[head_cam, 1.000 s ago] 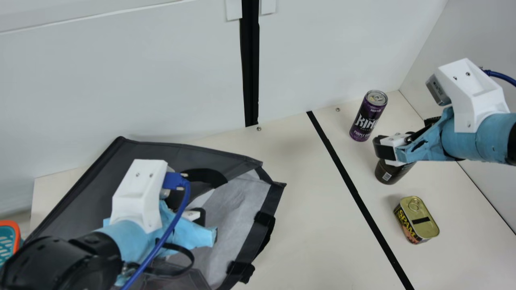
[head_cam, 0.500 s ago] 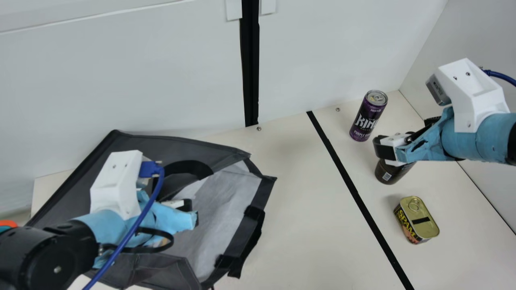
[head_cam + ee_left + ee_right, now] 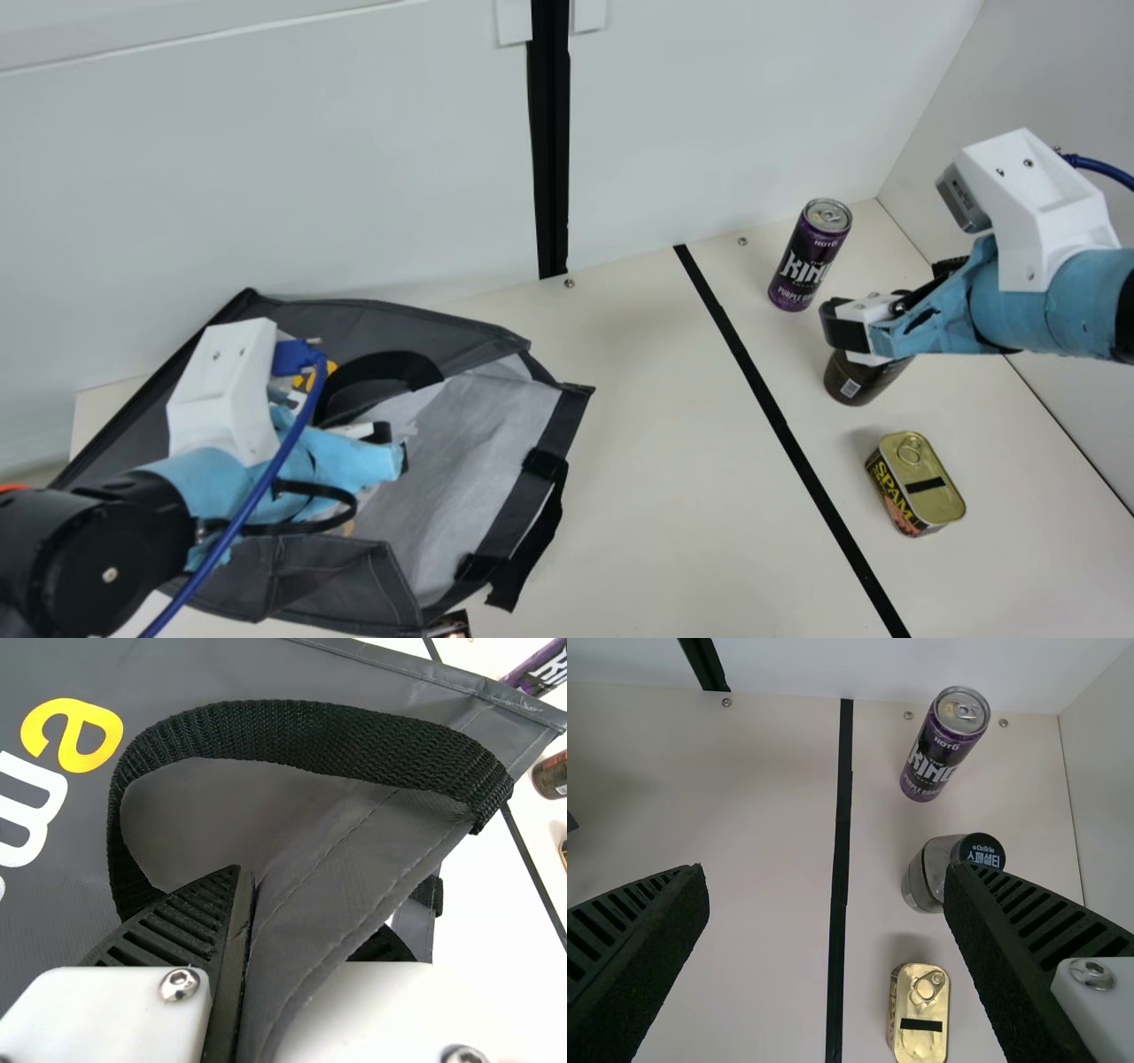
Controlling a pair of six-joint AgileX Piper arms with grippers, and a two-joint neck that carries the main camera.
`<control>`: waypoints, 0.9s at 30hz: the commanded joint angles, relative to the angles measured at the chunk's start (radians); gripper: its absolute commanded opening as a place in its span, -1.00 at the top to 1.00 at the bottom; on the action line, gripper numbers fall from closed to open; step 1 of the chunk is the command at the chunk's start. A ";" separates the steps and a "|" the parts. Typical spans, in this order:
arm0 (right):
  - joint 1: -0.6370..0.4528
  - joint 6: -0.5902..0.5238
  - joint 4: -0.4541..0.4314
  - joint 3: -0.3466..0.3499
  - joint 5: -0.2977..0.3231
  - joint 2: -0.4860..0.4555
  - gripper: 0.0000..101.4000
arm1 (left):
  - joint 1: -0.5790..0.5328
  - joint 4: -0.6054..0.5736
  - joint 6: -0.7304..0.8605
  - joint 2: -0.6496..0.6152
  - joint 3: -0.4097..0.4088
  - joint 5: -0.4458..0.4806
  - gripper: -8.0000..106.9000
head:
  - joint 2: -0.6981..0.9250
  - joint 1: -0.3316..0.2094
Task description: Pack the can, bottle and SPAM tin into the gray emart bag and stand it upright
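You can see that, over the last frames, the left gripper [image 3: 306, 904] has moved farther away from the right one, and the gray fabric emart bag [image 3: 403, 326] has slid together with it over the cream tabletop [image 3: 673, 443]. Its jaws seem clamped on the bag's side edge, though the cloth partly covers them, with the black webbing handle [image 3: 301, 731] looping just beside. I judge you are opening or straightening the bag; the packing itself remains to be done.

The right gripper [image 3: 826, 873] has stayed in its place, its jaws wide apart and with nothing in them. The dark bottle with black cap [image 3: 921, 875] is standing below these jaws, the tall purple metal can [image 3: 802, 266] beyond them, and the yellow-topped SPAM tin [image 3: 926, 487] on their nearer side. If you pull more, the bag may go too far from these goods.
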 commanded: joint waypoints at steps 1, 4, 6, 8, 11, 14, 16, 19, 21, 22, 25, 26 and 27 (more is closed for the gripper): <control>0.000 0.000 0.000 0.000 0.000 0.000 -0.87 | 0.004 0.000 -0.001 0.001 0.001 -0.005 1.00 | -0.001 -0.023; 0.000 0.000 0.000 0.000 0.000 0.000 -0.87 | 0.010 -0.002 -0.001 0.003 0.004 -0.010 1.00 | -0.001 -0.023; 0.000 0.000 0.000 0.000 0.000 0.000 -0.87 | 0.010 -0.002 0.000 0.002 0.003 -0.009 1.00 | -0.001 -0.023; 0.000 0.000 0.000 0.000 0.000 0.000 -0.87 | 0.010 -0.002 0.000 0.002 0.003 -0.008 1.00 | -0.001 -0.023; 0.000 0.000 0.000 0.000 0.000 0.000 -0.87 | 0.010 -0.002 0.000 0.002 0.003 -0.008 1.00 | -0.001 -0.023; 0.000 0.000 0.000 0.000 0.000 0.000 -0.87 | 0.010 -0.002 0.000 0.002 0.003 -0.008 1.00 | -0.001 -0.023; 0.000 0.000 0.000 0.000 0.000 0.000 -0.87 | 0.010 -0.002 0.000 0.002 0.003 -0.008 1.00 | -0.001 -0.023; 0.000 0.000 0.000 0.000 0.000 0.000 -0.87 | 0.010 -0.002 0.000 0.002 0.003 -0.008 1.00 | -0.001 -0.023; 0.000 0.000 0.000 0.000 0.000 0.000 -0.87 | 0.010 -0.002 0.000 0.002 0.003 -0.008 1.00 | -0.001 -0.023; 0.000 0.000 0.000 0.000 0.000 0.000 -0.87 | 0.010 -0.002 0.000 0.002 0.003 -0.008 1.00 | -0.001 -0.023; 0.000 0.000 0.000 0.000 0.000 0.000 -0.87 | 0.010 -0.002 0.000 0.002 0.003 -0.008 1.00 | -0.001 -0.023; 0.000 0.000 0.000 0.000 0.000 0.000 -0.87 | 0.010 -0.002 0.000 0.002 0.003 -0.008 1.00 | -0.001 -0.023; 0.000 0.000 0.000 0.000 0.000 0.000 -0.87 | 0.010 -0.002 0.000 0.002 0.003 -0.008 1.00 | -0.001 -0.023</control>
